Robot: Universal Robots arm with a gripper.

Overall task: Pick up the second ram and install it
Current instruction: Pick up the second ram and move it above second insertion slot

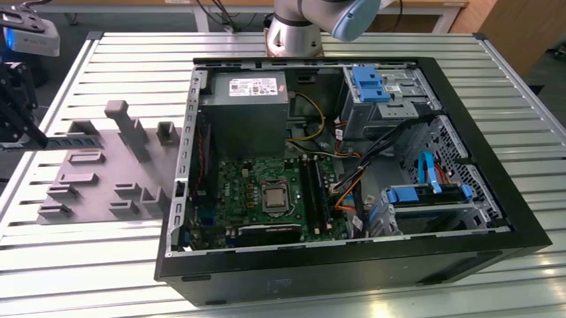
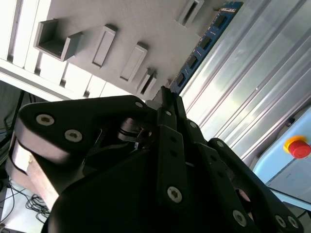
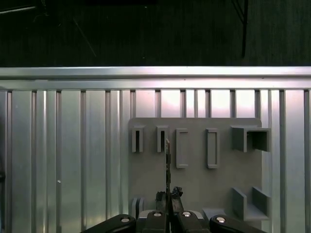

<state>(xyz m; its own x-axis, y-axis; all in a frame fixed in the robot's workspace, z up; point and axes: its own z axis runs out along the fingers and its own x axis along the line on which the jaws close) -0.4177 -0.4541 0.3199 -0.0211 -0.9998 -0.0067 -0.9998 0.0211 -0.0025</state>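
The black robot gripper (image 2: 165, 95), seen at the exterior view's left (image 1: 36, 136), is clamped shut on the second ram (image 2: 204, 43), a slim blue-green memory stick with dark chips, which it holds by one end. In the first wrist view the stick (image 3: 167, 165) shows edge-on, running out from the fingertips (image 3: 167, 195) over a flat grey plastic fixture plate (image 3: 194, 184) with raised rectangular slots. Its far end lies near one narrow slot, and it is held clear above the plate. In the exterior view the stick (image 1: 71, 140) lies level at the plate's (image 1: 97, 192) far edge. The plate rests on a ribbed aluminium table (image 1: 89, 265), beside an open black computer tower case (image 1: 354, 265) whose green motherboard (image 1: 265, 179) is exposed, well apart from the stick.
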